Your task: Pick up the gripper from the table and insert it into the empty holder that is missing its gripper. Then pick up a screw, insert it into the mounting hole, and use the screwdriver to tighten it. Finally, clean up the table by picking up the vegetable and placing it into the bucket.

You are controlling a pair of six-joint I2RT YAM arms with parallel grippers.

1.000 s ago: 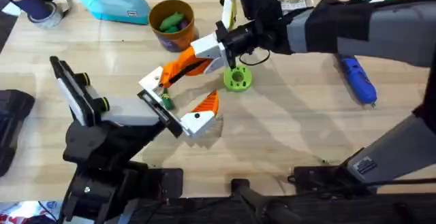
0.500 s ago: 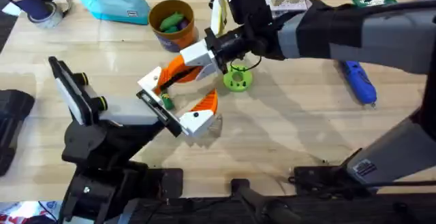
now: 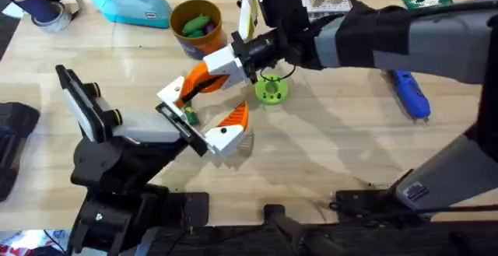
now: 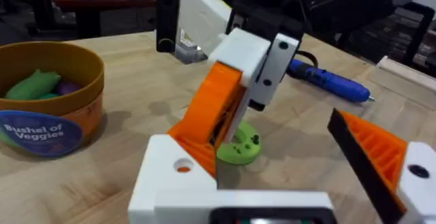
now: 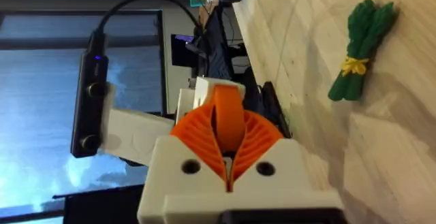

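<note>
right gripper (image 3: 250,52) clenched on the gripper (image 3: 208,74) — its tip slants toward seven o'clock, onto the holder (image 3: 173,94).

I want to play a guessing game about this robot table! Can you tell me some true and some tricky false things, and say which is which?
1. The right gripper holds the orange gripper. True.
2. The blue screwdriver is in the bucket. False: it lies on the table, far from the bucket.
3. The bucket has green veggies inside. True.
4. The lime-green disc sits on top of the blue pouch. False: it rests on the table near the right gripper.
5. The orange gripper lies flat on the table, untouched. False: it is held, tilted, with its tip at the holder.
</note>
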